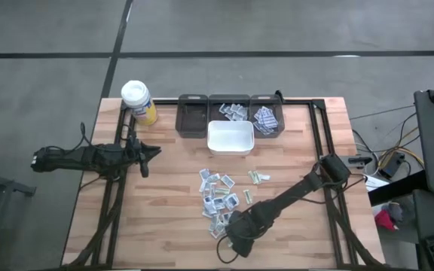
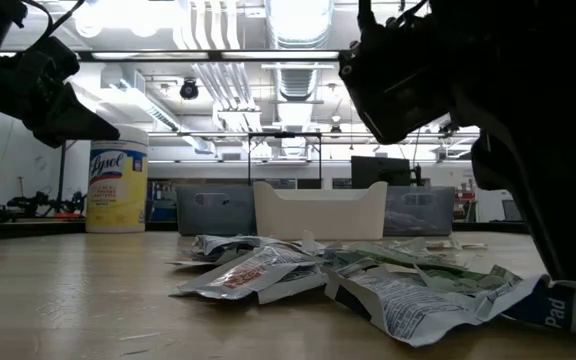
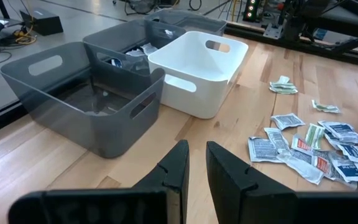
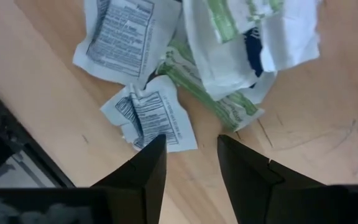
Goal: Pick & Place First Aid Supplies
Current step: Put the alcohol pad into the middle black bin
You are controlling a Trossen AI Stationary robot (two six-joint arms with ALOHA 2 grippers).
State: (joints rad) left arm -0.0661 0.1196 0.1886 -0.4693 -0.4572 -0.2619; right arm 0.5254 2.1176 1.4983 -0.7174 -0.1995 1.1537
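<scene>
right gripper (image 4: pixel 188 155) jaws apart, nothing held, above barcode packet (image 4: pixel 156 119) at the packet pile's (image 1: pixel 221 197) edge | left gripper (image 3: pixel 194 163) narrowly parted, apparently empty, near grey bin (image 3: pixel 86 93)

- Your tabletop (image 1: pixel 164 188) shows pale wood planks, smooth and matt.
- You've got crinkled paper packets (image 4: pixel 156 118), printed and dull.
- The white bin (image 3: pixel 194 71) looks like smooth plastic; the grey bin (image 3: pixel 82 96) is translucent plastic.
- Your right fingers (image 4: pixel 135 177) are matt black.
</scene>
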